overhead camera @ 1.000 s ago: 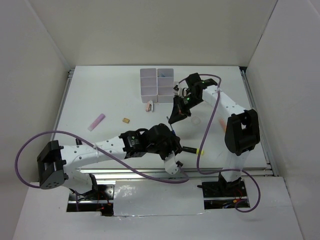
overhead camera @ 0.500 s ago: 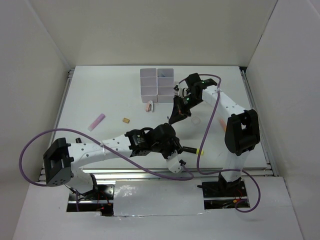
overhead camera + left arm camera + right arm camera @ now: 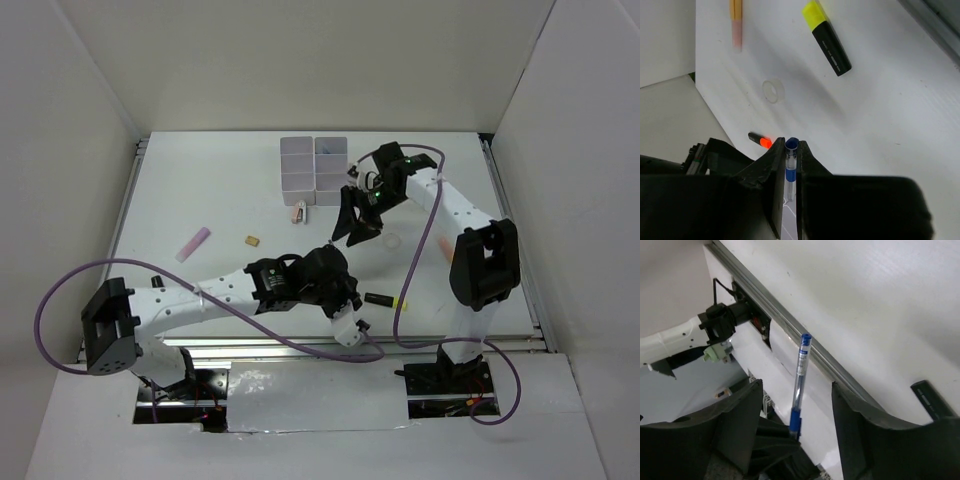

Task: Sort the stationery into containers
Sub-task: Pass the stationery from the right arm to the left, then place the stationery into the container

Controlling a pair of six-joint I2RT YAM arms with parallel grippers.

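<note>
Top external view shows the right gripper (image 3: 796,385), fingers spread apart, still near the white plastic bin cluster (image 3: 314,169), while the left gripper (image 3: 791,146) stays clamped on the thin blue pen (image 3: 801,367) at frame centre, not yet sorted.

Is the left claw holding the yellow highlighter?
No, the left claw pinches a blue pen; the yellow highlighter lies loose on the table.

Bright, even overhead light floods the white table (image 3: 220,200); shadows fall soft, and close-up wrist-view foregrounds blur dark.
</note>
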